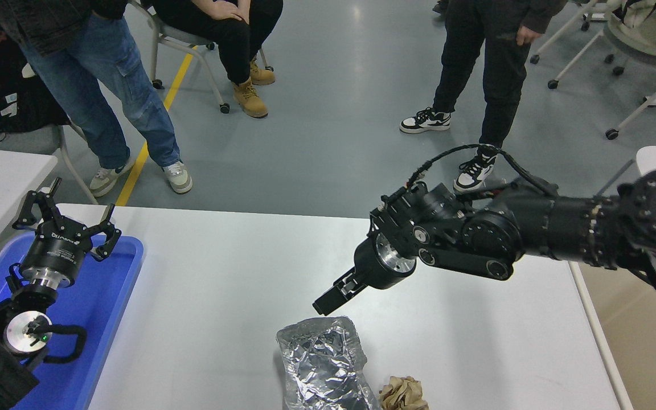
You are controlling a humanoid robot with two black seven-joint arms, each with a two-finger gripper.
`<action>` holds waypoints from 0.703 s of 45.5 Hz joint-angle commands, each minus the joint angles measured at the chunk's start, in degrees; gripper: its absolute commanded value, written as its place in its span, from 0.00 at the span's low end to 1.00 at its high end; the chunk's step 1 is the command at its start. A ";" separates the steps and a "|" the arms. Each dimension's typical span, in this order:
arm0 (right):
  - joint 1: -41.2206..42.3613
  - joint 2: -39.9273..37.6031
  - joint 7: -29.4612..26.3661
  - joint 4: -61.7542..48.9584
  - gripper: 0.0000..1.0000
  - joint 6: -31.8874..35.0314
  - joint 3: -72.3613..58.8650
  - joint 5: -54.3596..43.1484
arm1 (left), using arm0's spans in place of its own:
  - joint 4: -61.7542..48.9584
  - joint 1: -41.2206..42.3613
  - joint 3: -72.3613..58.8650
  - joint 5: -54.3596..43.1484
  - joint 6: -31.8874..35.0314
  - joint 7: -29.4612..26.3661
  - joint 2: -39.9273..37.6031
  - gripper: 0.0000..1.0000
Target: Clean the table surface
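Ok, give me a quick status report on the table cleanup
Left end effector open, parked over blue tray. Right end effector shut, empty, just above foil bag. Table surface not clear: foil bag, crumpled brown paper at near edge.

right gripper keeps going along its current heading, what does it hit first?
Most likely the crumpled silver foil bag. The right gripper points down and to the picture's lower left, with its tip just above the bag's far edge. Depth is unclear from one view, so it might touch the table surface first.
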 commanded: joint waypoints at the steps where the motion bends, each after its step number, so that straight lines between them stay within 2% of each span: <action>1: -3.04 -6.47 -1.70 2.40 0.98 -1.54 0.29 -2.72 | 0.00 0.00 0.00 0.01 0.00 0.00 0.00 1.00; 22: -7.26 -21.05 -11.02 14.25 0.98 -2.25 2.92 0.70 | 0.00 0.00 0.00 0.01 0.00 0.00 0.00 1.00; 32: -11.04 -23.70 -11.28 19.80 0.98 -2.42 7.67 1.94 | 0.00 0.00 0.00 0.01 0.00 0.00 0.00 1.00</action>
